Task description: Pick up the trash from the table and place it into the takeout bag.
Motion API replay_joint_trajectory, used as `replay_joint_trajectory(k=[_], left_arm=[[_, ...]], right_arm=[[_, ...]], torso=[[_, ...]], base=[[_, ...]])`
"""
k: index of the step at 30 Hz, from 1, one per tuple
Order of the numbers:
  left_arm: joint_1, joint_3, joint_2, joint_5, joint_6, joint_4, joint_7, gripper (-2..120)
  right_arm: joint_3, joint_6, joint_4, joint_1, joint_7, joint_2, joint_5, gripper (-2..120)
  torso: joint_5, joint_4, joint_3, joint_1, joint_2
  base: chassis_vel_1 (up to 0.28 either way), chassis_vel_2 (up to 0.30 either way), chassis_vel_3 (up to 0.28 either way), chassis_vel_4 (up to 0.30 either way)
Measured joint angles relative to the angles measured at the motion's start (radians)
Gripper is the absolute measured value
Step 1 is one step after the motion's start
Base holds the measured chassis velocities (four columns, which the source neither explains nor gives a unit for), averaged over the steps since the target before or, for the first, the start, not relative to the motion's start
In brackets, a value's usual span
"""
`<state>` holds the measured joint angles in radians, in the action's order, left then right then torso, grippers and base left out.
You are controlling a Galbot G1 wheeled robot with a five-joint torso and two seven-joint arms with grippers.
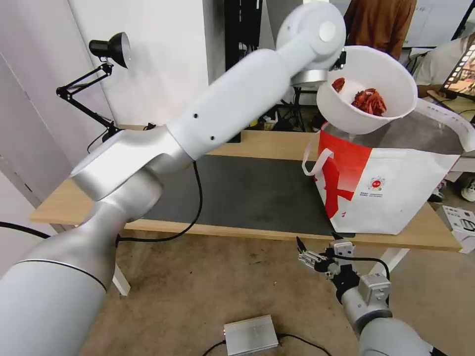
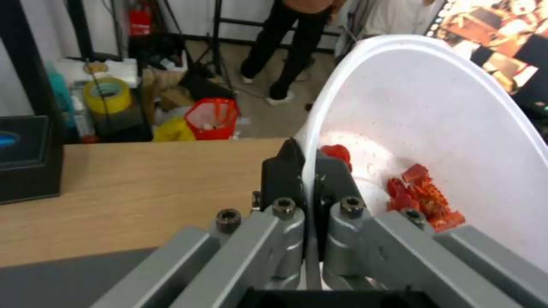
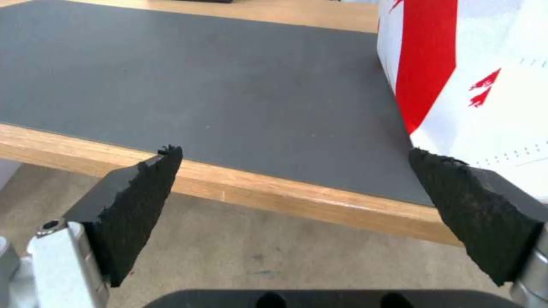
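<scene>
My left gripper point(image 1: 340, 59) is raised high at the back right, shut on the rim of the white round bowl point(image 1: 346, 116). The bowl is tipped, its mouth facing up toward my head camera, and it hangs just above the takeout bag's open top. Red crayfish shells point(image 1: 368, 101) lie inside it. The left wrist view shows the jaws point(image 2: 308, 158) pinching the bowl's wall point(image 2: 434, 119), with shells point(image 2: 422, 196) just beyond them. The white and red bag stands at the right end of the table point(image 1: 267, 143), beside the dark mat point(image 1: 247, 193). My right gripper point(image 1: 309, 257) hangs open just in front of the table's front edge, holding nothing.
A black desk lamp point(image 1: 106, 49) stands at the table's back left. A black box point(image 2: 25, 158) sits at the table's far edge. A black cable point(image 1: 193, 217) droops over the front edge. On the floor lie a silver box point(image 1: 250, 336) and, at the right, a white device point(image 1: 460, 222).
</scene>
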<state>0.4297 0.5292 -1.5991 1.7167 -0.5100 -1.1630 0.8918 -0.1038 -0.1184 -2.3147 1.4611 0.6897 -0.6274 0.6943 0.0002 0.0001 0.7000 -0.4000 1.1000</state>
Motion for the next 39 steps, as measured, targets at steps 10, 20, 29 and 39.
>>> replay_joint_trajectory(k=[10,20,29,39], left_arm=[[-0.051,0.042,0.003,-0.065,0.002,0.004,-0.028,0],[-0.077,0.072,0.005,-0.123,0.004,-0.01,-0.045,0],[-0.08,0.094,0.005,-0.167,0.005,-0.035,-0.058,0],[-0.078,0.111,0.006,-0.197,0.016,-0.067,-0.076,0]], right_arm=[[0.0,0.0,0.0,0.0,0.0,0.0,0.0,100],[0.0,0.0,0.0,0.0,0.0,0.0,0.0,100],[0.0,0.0,0.0,0.0,0.0,0.0,0.0,100],[0.0,0.0,0.0,0.0,0.0,0.0,0.0,100]], torso=[[-0.0002,0.0,0.0,0.0,0.0],[-0.0002,0.0,0.0,0.0,0.0],[-0.0002,0.0,0.0,0.0,0.0],[-0.0002,-0.0001,0.0,0.0,0.0]], base=[[0.0,0.0,0.0,0.0],[0.0,0.0,0.0,0.0],[0.0,0.0,0.0,0.0],[0.0,0.0,0.0,0.0]])
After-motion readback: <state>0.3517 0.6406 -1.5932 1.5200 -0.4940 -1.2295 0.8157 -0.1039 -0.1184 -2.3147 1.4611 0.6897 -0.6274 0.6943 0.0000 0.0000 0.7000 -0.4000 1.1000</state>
